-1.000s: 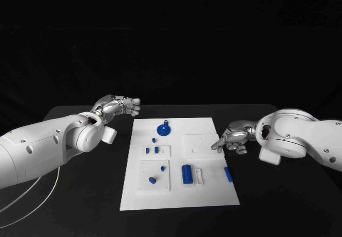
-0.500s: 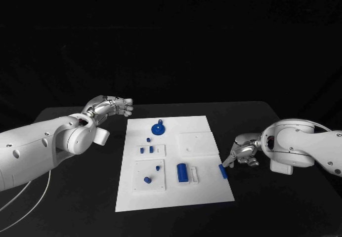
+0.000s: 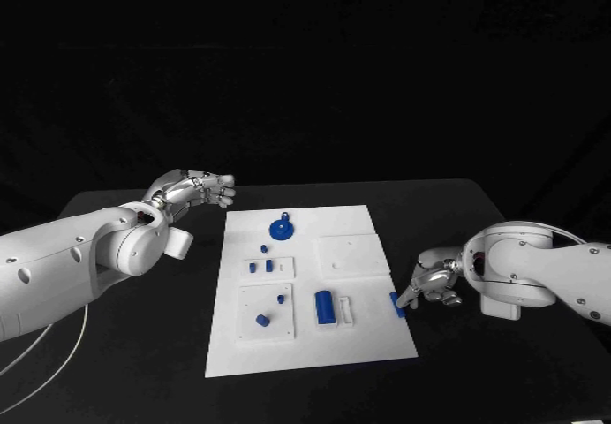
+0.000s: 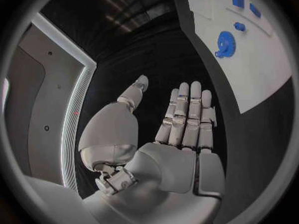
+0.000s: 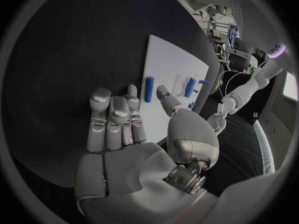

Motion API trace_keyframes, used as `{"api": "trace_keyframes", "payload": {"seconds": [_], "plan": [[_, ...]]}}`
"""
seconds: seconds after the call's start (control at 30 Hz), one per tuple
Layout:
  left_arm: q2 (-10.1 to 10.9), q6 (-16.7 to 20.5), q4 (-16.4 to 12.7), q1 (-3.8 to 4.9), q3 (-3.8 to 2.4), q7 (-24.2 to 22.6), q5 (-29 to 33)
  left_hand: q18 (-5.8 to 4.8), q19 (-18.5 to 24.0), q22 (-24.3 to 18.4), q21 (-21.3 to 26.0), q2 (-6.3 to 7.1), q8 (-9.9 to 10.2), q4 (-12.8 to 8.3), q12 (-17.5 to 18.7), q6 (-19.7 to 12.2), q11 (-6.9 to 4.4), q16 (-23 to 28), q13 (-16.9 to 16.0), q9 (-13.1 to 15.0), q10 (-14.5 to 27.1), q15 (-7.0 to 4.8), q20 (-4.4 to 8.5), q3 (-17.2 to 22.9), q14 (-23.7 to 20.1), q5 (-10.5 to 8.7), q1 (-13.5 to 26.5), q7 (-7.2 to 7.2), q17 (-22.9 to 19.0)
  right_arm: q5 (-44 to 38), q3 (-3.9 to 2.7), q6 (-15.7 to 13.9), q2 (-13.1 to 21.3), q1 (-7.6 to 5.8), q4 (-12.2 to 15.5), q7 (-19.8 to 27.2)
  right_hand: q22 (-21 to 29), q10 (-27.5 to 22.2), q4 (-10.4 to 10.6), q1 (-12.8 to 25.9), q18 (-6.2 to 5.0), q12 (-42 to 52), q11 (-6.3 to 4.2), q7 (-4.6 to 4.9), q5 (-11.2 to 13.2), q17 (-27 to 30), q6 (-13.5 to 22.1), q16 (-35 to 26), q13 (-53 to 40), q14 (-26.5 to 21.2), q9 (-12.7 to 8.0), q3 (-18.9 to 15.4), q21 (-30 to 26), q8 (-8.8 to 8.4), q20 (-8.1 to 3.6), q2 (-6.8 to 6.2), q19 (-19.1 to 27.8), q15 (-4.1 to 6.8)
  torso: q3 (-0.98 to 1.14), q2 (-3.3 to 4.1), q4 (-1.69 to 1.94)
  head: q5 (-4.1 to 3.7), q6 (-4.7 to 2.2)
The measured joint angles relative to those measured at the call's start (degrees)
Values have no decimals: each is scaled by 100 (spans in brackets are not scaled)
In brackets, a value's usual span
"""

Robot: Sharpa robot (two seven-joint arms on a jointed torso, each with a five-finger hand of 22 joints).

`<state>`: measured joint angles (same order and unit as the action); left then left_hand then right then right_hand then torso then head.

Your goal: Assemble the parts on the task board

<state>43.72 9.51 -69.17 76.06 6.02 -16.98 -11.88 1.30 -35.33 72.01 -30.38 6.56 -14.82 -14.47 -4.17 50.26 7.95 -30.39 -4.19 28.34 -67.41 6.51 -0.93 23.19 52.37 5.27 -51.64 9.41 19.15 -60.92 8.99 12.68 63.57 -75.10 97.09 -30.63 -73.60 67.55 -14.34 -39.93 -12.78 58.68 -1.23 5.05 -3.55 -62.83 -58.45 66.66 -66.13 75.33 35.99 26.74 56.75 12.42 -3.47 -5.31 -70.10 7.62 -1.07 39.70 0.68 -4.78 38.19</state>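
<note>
Right hand (image 3: 431, 283) is hovering open, holding nothing, fingertips close to the blue peg (image 3: 398, 305) lying at the task board's (image 3: 357, 340) right edge. Left hand (image 3: 198, 189) is idling empty, fingers extended, over the counter (image 3: 140, 353).

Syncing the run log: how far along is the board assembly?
Partway. Some of it looks assembled: the blue cylinder sits in its white holder and small parts stand in the white plates. The right robot hand is open beside the blue bar at the board's edge, not gripping it. The left robot hand is open off the board. Some insertions remain.
</note>
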Motion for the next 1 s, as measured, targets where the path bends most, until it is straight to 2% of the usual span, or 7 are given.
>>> {"api": "trace_keyframes", "payload": {"seconds": [0.3,0.43,0.53,0.63,0.67,0.8,1.0], "plan": [[28,-2,-11,0,1,0,0,0,0,-1,0,0,0,0,0,0,0,0,0,0,0,0,0,0,0,0,0,0,6,-32,-7,-68,-157,91,-29,32,0,-1,-173,83,0,0,0,2,0,0,3,0,-9,0,1,-178,0,0,0,112,0,0,-2,1,4,17,16],[27,-4,-16,0,1,0,0,0,0,-1,0,0,0,0,0,0,0,0,0,0,0,0,0,0,0,0,0,0,6,-33,-19,-108,-218,144,-78,46,2,0,-192,-48,-1,-1,1,2,-12,0,3,1,-9,8,43,-153,1,22,1,242,0,-8,-3,4,4,20,27],[27,-6,-18,0,1,2,0,0,0,4,0,0,0,0,0,0,0,0,0,1,0,0,0,0,0,0,0,0,12,-36,-34,-138,-264,169,-121,55,28,2,-64,-273,-1,-15,0,-2,52,0,-3,1,-8,10,52,224,1,22,10,265,-11,-10,-6,4,4,20,34],[32,-7,-19,0,1,4,0,0,0,4,0,0,0,0,0,0,0,0,0,-4,0,0,0,0,0,0,0,0,11,-54,-43,-167,-304,199,-160,62,36,2,77,-596,-1,-19,0,6,51,0,-21,1,-8,11,627,762,1,22,20,204,-20,-11,-8,2,4,29,41],[35,-7,-20,0,1,4,0,0,0,4,0,0,0,0,0,0,0,0,0,-4,0,0,0,0,0,0,0,0,11,-60,-47,-180,-316,211,-172,65,36,5,120,-679,-2,-20,3,12,51,0,-33,1,-8,20,684,934,1,23,34,164,-34,-20,-7,1,4,33,42],[49,-8,-20,0,1,6,0,0,0,4,0,0,0,0,0,0,0,0,0,-4,0,0,0,0,0,0,0,0,11,-83,-57,-217,-344,235,-199,79,36,23,207,-824,-1,-23,21,10,51,0,-61,1,-8,30,684,1300,2,44,41,92,-41,-29,-7,-3,2,38,45],[50,-9,-20,0,1,9,0,0,0,4,0,-10,0,0,0,0,0,0,0,-4,0,0,0,0,0,0,10,0,16,-88,-57,-252,-357,245,-228,130,35,54,301,-912,-1,-41,-10,17,90,0,-91,1,-10,42,800,1848,26,68,71,125,-71,-41,-7,-3,1,43,59]]}}
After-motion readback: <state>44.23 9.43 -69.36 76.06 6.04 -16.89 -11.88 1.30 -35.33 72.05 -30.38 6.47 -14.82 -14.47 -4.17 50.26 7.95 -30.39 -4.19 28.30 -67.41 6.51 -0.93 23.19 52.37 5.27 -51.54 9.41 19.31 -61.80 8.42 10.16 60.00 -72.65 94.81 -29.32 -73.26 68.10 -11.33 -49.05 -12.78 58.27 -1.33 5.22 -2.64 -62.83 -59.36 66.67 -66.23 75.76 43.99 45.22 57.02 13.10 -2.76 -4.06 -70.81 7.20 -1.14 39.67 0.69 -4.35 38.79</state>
